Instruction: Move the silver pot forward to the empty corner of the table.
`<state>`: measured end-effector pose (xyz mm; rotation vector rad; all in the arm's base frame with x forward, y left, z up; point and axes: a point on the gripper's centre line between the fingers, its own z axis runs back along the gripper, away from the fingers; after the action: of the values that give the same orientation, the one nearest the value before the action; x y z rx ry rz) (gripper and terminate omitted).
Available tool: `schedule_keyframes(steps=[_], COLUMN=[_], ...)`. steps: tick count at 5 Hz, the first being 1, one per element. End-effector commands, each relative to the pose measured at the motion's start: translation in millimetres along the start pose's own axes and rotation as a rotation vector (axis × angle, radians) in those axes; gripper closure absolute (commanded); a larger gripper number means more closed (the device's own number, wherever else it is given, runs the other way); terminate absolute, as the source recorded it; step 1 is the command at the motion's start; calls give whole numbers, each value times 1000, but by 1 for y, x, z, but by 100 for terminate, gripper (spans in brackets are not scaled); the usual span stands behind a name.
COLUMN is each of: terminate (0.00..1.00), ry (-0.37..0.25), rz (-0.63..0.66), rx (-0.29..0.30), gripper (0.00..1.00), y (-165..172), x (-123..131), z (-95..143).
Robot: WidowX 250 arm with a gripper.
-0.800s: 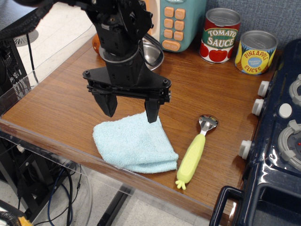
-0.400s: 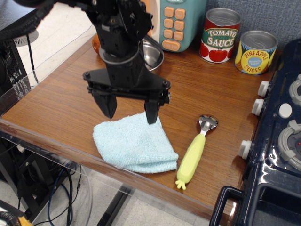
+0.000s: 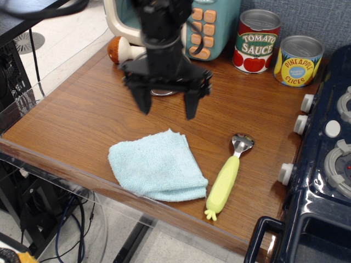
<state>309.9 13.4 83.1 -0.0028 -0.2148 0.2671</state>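
Observation:
My black gripper (image 3: 167,104) hangs open over the back middle of the table, its two fingers spread wide and pointing down. The silver pot (image 3: 162,92) is almost wholly hidden behind the gripper; only a sliver of shiny rim shows between the fingers. I cannot tell whether the fingers touch it. The bare corner of the table (image 3: 52,129) is the brown wood patch at the front left, edged with clear plastic, to the left of the cloth.
A folded light-blue cloth (image 3: 156,167) lies at the front. A yellow-handled spoon (image 3: 226,181) lies to its right. A tomato sauce can (image 3: 258,41), a pineapple can (image 3: 299,60), a teal toy (image 3: 208,27) and a brown-capped mushroom (image 3: 118,49) stand at the back. A navy toy stove (image 3: 323,164) fills the right.
The gripper has moved away from above the cloth toward the back of the table, still in front of the pot. It stays open. The cloth and spoon have not moved.

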Motion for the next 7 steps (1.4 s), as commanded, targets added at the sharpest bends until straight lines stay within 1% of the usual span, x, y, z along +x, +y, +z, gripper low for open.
schedule_keyframes(steps=[1, 2, 3, 4, 6, 7], terminate=[0, 0, 0, 0, 0, 0], ry=[-104, -123, -147, -103, -60, -59], rz=[-86, -115, -134, -124, -133, -149], rx=[-1, 14, 42, 59, 66, 65], gripper=[0, 0, 0, 0, 0, 100], y=[-17, -21, -17, -6, 7, 6], x=[87, 117, 137, 136, 131, 126], z=[-4, -12, -20, -38, -63, -69])
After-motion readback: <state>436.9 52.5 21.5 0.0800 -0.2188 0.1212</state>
